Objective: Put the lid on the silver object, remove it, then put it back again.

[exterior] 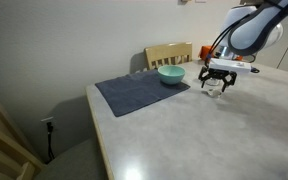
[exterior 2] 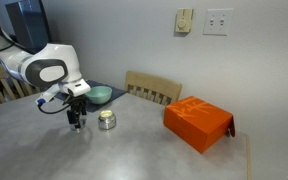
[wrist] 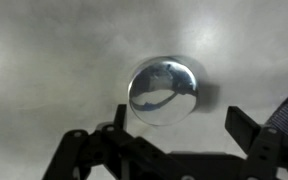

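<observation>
Leftmost in an exterior view, the white arm (exterior 2: 44, 66) bends down over the grey tabletop (exterior 2: 134, 156), and its claw (exterior 2: 76, 122) hangs low with the tips close to the surface. Whether the tips touch the surface cannot be told at this size. Behind and a little to the right sits the teal bowl (exterior 2: 100, 95), on a dark mat (exterior: 139, 93) that covers the tabletop's far-left part in an exterior view. Right of the claw, just beside it and apart from it, stands the pot (exterior 2: 107, 120), upright on bare tabletop and in front of the bowl. Further right a wooden chair (exterior 2: 154, 90) backs against the far edge. Well to the right of that lies the orange box (exterior 2: 197, 123), far from the pot.

From the wrist, the left finger (wrist: 84, 150) comes first, then the round shiny lid in the middle of the frame, then the right finger at the far side. The fingers are spread wide, wider than the lid, which is between them. The lid lies between their tips, inside the gap. Its top mirrors the room. That bright face is the lid, off the pot and on the tabletop.
</observation>
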`<state>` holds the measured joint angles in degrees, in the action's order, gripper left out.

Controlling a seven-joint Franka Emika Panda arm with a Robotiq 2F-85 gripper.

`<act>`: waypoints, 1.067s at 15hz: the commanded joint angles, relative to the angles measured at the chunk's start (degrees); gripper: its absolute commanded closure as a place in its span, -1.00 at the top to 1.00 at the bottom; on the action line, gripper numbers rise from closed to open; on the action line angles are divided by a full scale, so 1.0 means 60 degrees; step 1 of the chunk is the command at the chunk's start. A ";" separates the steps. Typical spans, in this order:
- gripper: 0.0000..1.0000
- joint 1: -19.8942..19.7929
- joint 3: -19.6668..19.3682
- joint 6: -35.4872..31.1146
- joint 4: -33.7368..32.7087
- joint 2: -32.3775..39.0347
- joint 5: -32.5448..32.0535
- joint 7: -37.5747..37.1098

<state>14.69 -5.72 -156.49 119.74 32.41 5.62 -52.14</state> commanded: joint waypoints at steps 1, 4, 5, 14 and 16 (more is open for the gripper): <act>1.00 -0.0025 0.0028 0.0184 0.0018 -0.0100 -0.0037 -0.0113; 1.00 -0.0021 0.0012 0.0362 0.0068 -0.0335 -0.0023 -0.0292; 1.00 0.0003 -0.0004 0.0346 0.0095 -0.0379 -0.0009 -0.0378; 1.00 0.0116 -0.0209 -0.0420 0.0471 -0.0302 -0.0061 -0.1036; 1.00 0.0074 -0.0167 -0.0401 0.0537 -0.0321 -0.0008 -0.1165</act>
<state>14.79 -6.28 -157.45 121.21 30.97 5.60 -57.62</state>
